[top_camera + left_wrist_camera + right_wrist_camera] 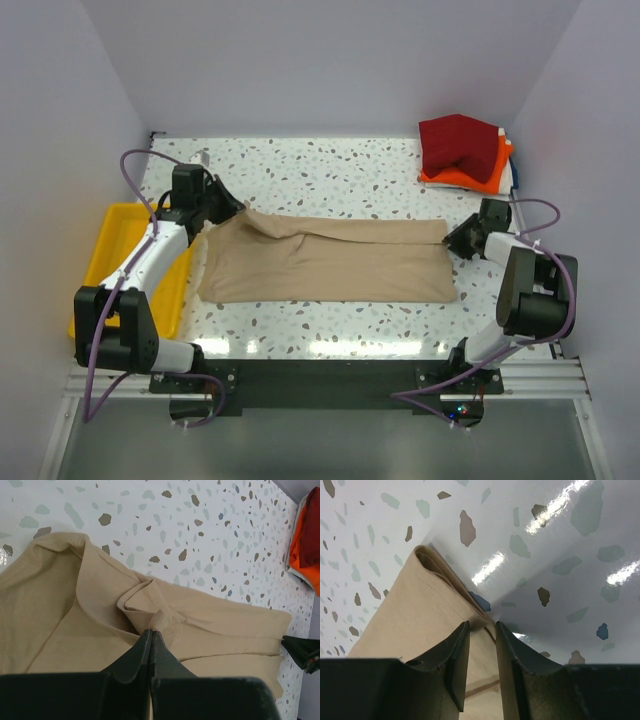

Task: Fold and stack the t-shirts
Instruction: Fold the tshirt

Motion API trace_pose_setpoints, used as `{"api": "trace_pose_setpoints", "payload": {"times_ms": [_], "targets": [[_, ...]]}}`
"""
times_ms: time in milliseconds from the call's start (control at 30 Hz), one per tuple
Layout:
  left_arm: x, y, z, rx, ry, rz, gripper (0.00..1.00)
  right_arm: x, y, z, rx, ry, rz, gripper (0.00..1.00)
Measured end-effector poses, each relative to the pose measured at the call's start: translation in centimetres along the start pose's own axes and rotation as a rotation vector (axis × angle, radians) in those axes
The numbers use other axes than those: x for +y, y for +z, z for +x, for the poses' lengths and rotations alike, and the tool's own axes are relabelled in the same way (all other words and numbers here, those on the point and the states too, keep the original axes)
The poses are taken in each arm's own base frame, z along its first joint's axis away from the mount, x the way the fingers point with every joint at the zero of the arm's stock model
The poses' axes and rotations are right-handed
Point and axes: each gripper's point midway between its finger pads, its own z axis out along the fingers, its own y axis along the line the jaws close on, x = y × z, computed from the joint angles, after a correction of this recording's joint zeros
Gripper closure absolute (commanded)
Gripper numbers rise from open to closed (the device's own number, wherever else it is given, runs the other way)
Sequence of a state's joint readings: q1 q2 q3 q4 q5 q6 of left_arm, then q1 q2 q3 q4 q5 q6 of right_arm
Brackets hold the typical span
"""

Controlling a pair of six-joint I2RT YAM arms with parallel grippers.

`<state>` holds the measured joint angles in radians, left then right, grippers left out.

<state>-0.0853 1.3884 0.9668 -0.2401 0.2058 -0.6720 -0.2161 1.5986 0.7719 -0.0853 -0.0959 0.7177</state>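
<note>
The tan t-shirt (pixel 330 262) lies folded lengthwise across the middle of the table. My left gripper (pixel 218 212) is shut on a pinch of tan cloth at the shirt's far left corner, seen as a raised fold in the left wrist view (pixel 161 617). My right gripper (pixel 462 238) is open at the shirt's far right corner; its fingers (pixel 457 650) straddle the hem of the tan shirt (pixel 420 625) without closing. The dark red t-shirt (pixel 458 146) lies folded on the bright orange t-shirt (pixel 455 178) at the far right corner.
A yellow plastic tray (pixel 112 240) sits at the table's left edge under my left arm. Purple-white walls close in on three sides. The red and orange stack also shows at the right edge of the left wrist view (pixel 306 545).
</note>
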Motion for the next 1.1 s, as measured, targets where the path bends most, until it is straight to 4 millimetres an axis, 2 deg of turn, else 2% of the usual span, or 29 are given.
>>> {"api": "trace_pose_setpoints", "payload": {"times_ms": [133, 433, 533, 933, 1033, 1100], "targets": [[0.0, 0.0, 0.0, 0.0, 0.0, 0.001, 1.0, 0.1, 0.3, -0.1, -0.001, 0.001, -0.004, 0.71], [-0.2, 0.1, -0.2, -0.01, 0.002, 0.008, 1.0, 0.4, 0.7, -0.2, -0.002, -0.002, -0.008, 0.87], [-0.2, 0.0, -0.3, -0.011, 0.002, 0.008, 1.0, 0.4, 0.7, -0.1, 0.001, -0.002, -0.004, 0.89], [-0.2, 0.0, -0.3, -0.011, 0.002, 0.008, 1.0, 0.5, 0.2, -0.9, 0.0, -0.026, 0.028, 0.86], [-0.2, 0.1, -0.3, -0.011, 0.002, 0.007, 1.0, 0.7, 0.1, -1.1, 0.0, -0.031, 0.027, 0.81], [-0.2, 0.1, -0.3, -0.011, 0.002, 0.007, 1.0, 0.8, 0.0, -1.3, 0.0, -0.035, 0.027, 0.83]]}}
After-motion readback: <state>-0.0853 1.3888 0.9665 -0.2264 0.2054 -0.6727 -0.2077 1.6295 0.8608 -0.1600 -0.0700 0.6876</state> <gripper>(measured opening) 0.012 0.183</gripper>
